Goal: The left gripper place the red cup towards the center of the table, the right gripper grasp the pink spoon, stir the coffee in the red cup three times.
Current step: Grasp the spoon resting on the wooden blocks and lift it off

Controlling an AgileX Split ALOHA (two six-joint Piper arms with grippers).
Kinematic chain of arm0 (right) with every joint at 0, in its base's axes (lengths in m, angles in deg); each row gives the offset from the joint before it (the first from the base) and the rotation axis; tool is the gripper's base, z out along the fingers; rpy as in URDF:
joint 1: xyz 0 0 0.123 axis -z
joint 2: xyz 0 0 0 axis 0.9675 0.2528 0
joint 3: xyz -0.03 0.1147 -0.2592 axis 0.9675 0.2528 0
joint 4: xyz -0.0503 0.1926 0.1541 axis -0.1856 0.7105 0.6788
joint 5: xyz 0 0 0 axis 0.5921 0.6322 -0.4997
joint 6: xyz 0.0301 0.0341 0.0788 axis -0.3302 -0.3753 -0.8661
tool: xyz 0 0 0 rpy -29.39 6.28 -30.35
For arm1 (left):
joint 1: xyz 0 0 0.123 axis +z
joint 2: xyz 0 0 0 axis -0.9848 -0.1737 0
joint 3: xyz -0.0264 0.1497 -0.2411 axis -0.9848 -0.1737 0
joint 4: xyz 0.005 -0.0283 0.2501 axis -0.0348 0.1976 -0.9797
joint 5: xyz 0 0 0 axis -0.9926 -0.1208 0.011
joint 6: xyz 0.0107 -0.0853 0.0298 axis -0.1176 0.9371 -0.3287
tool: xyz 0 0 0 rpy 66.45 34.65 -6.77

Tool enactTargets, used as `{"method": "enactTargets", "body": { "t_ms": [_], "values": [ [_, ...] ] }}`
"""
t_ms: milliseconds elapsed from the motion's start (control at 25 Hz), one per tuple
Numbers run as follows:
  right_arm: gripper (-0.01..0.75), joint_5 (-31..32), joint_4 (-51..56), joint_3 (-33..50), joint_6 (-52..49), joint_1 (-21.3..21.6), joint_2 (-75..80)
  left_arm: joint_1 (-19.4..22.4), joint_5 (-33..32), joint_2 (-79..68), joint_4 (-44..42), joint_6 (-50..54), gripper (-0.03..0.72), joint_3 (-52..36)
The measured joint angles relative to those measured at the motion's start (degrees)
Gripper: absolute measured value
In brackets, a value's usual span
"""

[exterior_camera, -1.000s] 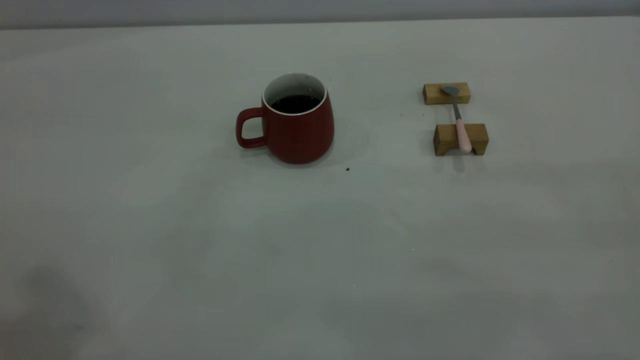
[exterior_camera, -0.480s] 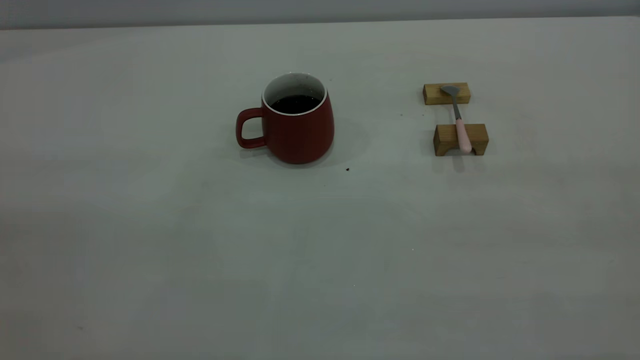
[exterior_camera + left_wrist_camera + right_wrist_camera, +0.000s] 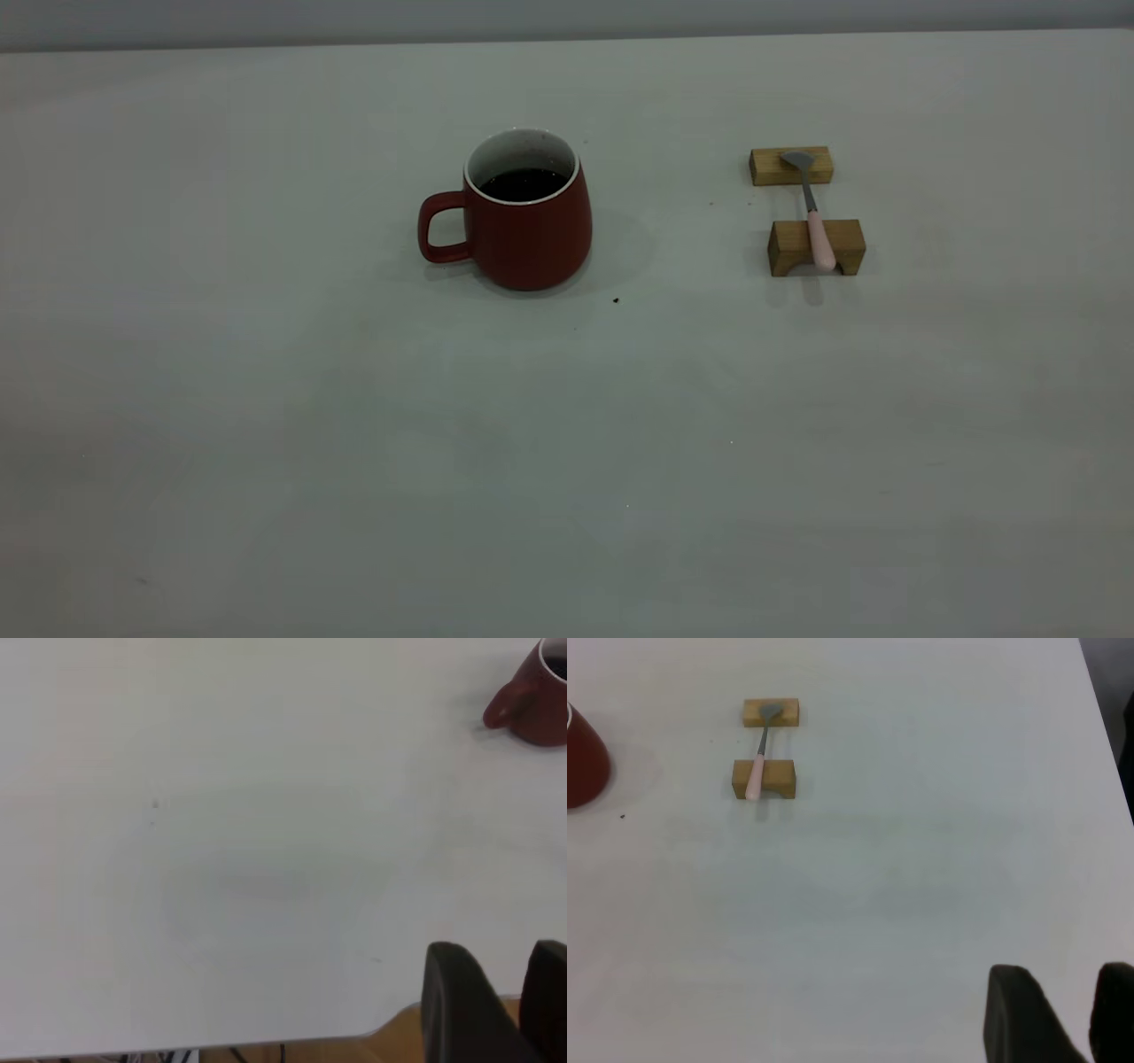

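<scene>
The red cup (image 3: 530,230) stands upright near the middle of the table (image 3: 567,425), handle to the left, with dark coffee (image 3: 524,183) inside. To its right the pink spoon (image 3: 815,217) lies across two tan wooden blocks, bowl on the far one. Neither arm shows in the exterior view. In the left wrist view my left gripper (image 3: 496,948) hangs open over the table's edge, far from the cup (image 3: 536,704). My right gripper (image 3: 1063,970) is open too, above bare table, well away from the spoon (image 3: 758,762) and the cup (image 3: 583,757).
The far block (image 3: 791,166) and the near block (image 3: 816,246) hold the spoon off the surface. A tiny dark speck (image 3: 616,300) lies just in front of the cup. The table's edge (image 3: 390,1028) runs under the left gripper.
A faint shadow at the table's front left corner has faded away. The cup, spoon and blocks have not moved.
</scene>
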Motion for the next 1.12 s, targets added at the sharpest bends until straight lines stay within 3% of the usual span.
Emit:
{"method": "enactTargets", "body": {
  "t_ms": [920,1120],
  "values": [
    [0.239,-0.1,1.0,-0.4,-0.3,0.0,0.7,0.0,-0.2,0.1,-0.1,0.3,0.244,0.0],
    [0.314,-2.7,0.9,-5.7,-1.2,0.0,12.3,0.0,-0.2,0.1,-0.1,0.3,0.244,0.0]
  ]
}}
